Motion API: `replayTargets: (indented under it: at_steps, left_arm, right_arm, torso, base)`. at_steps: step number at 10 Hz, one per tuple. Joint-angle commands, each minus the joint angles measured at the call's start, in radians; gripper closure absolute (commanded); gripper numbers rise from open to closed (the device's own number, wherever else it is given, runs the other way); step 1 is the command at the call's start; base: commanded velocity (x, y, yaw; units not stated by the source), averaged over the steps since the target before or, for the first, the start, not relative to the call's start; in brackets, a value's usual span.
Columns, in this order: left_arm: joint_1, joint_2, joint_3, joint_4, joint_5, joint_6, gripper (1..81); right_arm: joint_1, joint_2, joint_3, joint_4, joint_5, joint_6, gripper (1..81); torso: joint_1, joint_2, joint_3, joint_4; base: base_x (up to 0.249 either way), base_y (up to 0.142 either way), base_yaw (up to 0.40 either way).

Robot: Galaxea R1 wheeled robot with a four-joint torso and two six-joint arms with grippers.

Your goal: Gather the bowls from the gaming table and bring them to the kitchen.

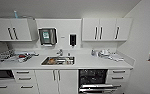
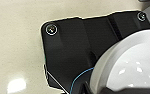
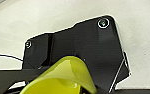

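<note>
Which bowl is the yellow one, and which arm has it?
The yellow-green bowl shows at the right arm's wrist camera. The other bowl, at the left arm's wrist camera, is white and shiny, so colour tells them apart.

White wall cabinets (image 1: pixel 106 29) hang above an open dishwasher (image 1: pixel 93 80).

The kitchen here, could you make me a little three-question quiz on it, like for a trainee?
1. True or false: the dishwasher under the worktop stands open.
2. What hangs on the wall right above the sink? A) a clock B) a steel towel dispenser C) a window
3. Which colours are the bowls close to the two wrist cameras?

Key: 1 true. 2 B. 3 The left wrist view has a white bowl, the right wrist view a yellow-green bowl.
</note>
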Motion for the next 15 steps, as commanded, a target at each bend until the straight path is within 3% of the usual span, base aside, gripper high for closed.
replayTargets:
  at_steps: [1,15]
  left_arm:
    - [-0.053,0.002,-0.002,-0.004,0.038,-0.004,81.1]
    - [-0.050,0.002,0.000,-0.003,0.038,-0.004,81.1]
  right_arm:
    - [0.034,-0.025,0.021,-0.007,-0.042,0.002,81.1]
    - [0.037,-0.020,-0.008,-0.007,-0.042,0.002,81.1]
  torso:
    - [0.000,0.000,0.000,0.000]
    - [-0.003,-0.001,0.000,0.000]
  base:
    - [0.155,0.000,0.000]
    - [0.155,0.000,0.000]
